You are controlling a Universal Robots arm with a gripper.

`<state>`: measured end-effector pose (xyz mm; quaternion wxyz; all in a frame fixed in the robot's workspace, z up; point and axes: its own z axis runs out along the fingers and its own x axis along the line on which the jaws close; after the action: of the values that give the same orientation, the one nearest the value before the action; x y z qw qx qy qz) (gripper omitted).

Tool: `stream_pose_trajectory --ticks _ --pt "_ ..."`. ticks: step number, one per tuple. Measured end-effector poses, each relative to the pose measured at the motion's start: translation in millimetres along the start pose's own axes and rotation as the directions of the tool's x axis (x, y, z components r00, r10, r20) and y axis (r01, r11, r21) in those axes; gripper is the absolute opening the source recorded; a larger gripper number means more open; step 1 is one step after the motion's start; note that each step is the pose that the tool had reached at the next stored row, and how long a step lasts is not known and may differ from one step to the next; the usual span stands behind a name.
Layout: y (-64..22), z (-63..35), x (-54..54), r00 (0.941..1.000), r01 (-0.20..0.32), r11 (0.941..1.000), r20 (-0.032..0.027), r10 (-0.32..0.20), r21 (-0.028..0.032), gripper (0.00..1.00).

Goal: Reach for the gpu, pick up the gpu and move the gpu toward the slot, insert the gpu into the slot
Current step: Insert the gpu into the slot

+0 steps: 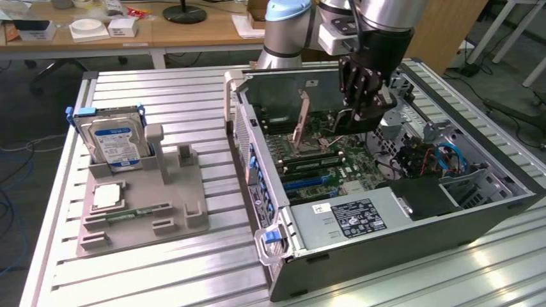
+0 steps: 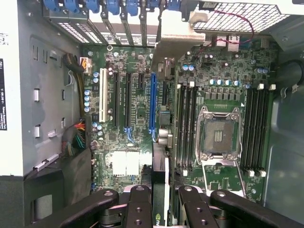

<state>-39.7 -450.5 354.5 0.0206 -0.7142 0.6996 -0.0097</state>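
Observation:
My gripper [image 1: 367,109] hangs inside the open computer case [image 1: 375,249], over the motherboard. In the wrist view my gripper [image 2: 160,209] is shut on the gpu [image 2: 161,187], a thin card seen edge-on between the black fingers [image 2: 137,209]. Its pale metal bracket [image 2: 178,35] reaches toward the case's rear wall. The long blue slot [image 2: 153,102] lies on the green board right beside the card's edge, and the card looks held above the board. In the exterior view the gpu [image 1: 346,121] shows as a dark piece below the fingers, and the blue slot [image 1: 311,182] sits nearer the case's rear wall.
A grey fixture [image 1: 145,211] at the exterior view's left holds a blue-labelled hard drive [image 1: 115,141] and a narrow green memory stick [image 1: 132,213]. An empty CPU socket [image 2: 216,135], black slots, cables [image 1: 426,160] and the case walls surround the card.

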Motion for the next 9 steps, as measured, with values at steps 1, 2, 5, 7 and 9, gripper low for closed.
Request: stream_pose_trajectory --ticks 1,2,5,7,9 --pt "0.8 0.4 0.0 1.0 0.0 1.0 0.0 0.0 0.0 0.27" --pt "1.9 0.8 0.0 1.0 0.0 1.0 0.0001 0.0 0.0 0.27" --pt "3.7 1.7 0.1 1.0 0.0 1.0 -0.0001 0.0 -0.0001 0.27" --pt "4.2 2.1 0.9 1.0 0.0 1.0 0.0001 0.0 0.0 0.27" --pt "4.8 2.3 1.7 1.0 0.0 1.0 0.0 0.0 0.0 0.27"
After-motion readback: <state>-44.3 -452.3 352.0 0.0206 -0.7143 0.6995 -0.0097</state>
